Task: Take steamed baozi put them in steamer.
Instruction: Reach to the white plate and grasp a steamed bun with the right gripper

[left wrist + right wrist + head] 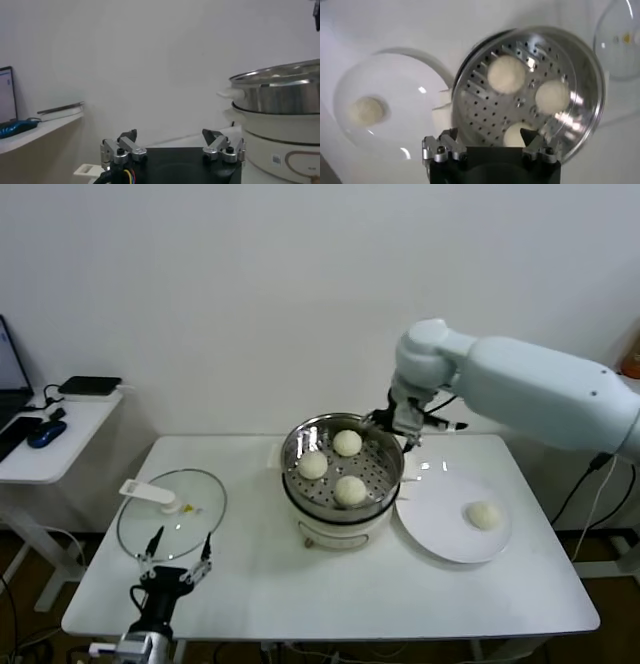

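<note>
The steamer point(343, 506) stands mid-table, a shiny pot on a white base. Three steamed baozi lie on its perforated tray point(347, 443) point(313, 466) point(350, 490). A fourth baozi point(484, 515) rests on the white plate point(440, 534) to its right. My right gripper point(398, 424) hovers open above the pot's far rim. In the right wrist view this gripper point(490, 135) holds nothing, with the steamer point(475, 100) and three baozi point(512, 136) below it and the plate's baozi point(366, 110) off to the side. My left gripper point(178, 569) is parked open at the front left.
A round glass lid point(185, 514) with a white handle point(145, 491) lies on the table's left part, just beyond the left gripper point(169, 134). A small side desk point(60, 439) with a mouse and devices stands further left. The wall runs close behind the table.
</note>
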